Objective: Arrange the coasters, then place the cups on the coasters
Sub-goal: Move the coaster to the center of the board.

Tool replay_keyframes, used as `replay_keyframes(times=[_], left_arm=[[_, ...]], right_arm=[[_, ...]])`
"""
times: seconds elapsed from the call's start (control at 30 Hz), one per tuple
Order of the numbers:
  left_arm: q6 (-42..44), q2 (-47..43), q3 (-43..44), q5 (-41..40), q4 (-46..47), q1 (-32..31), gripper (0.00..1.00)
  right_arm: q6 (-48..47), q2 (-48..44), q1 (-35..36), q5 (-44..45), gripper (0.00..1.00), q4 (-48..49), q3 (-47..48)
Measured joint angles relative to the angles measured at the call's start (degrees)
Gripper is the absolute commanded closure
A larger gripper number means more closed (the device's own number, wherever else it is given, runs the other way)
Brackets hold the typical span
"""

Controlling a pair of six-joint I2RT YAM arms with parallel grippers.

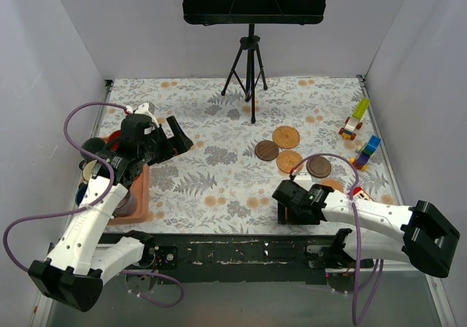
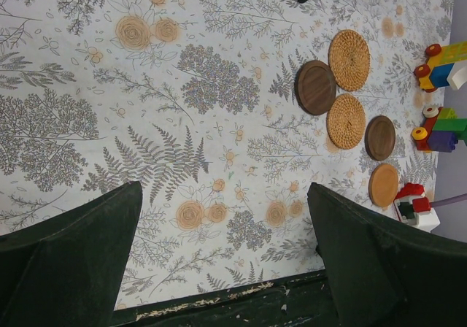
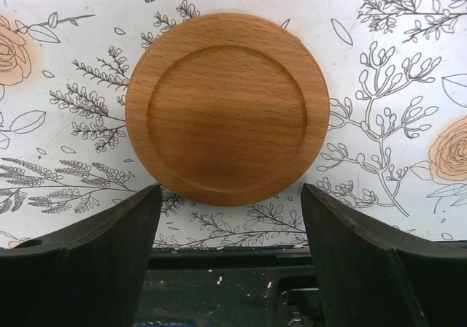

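An orange-brown wood coaster (image 3: 226,108) lies flat on the floral cloth just ahead of my right gripper (image 3: 230,261), which is open with nothing between its fingers. In the top view that gripper (image 1: 298,212) sits low at the table's near edge and covers this coaster. Two rattan coasters (image 1: 286,136) (image 1: 290,160), two dark brown ones (image 1: 267,150) (image 1: 319,167) and another wood one (image 1: 332,185) cluster right of centre. My left gripper (image 1: 166,133) hangs open and empty over the left side. The cups (image 1: 92,152) stand at the far left, mostly hidden by the left arm.
A salmon-pink tray (image 1: 140,195) lies at the near left under the left arm. Colourful toy blocks (image 1: 355,120) (image 1: 367,152) stand along the right edge. A music stand's tripod (image 1: 248,71) stands at the back centre. White walls close in three sides.
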Motion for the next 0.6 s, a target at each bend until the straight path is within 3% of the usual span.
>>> replay_keyframes(times=[0.23, 0.6], left_arm=[[0.00, 0.17, 0.00, 0.02, 0.02, 0.00, 0.02], [0.00, 0.50, 0.00, 0.02, 0.02, 0.00, 0.02]], right_arm=[[-0.42, 0.44, -2.29, -1.27, 0.23, 1.86, -0.39], [-4.76, 5.64, -8.55, -2.29, 0.26, 5.11, 2.60]])
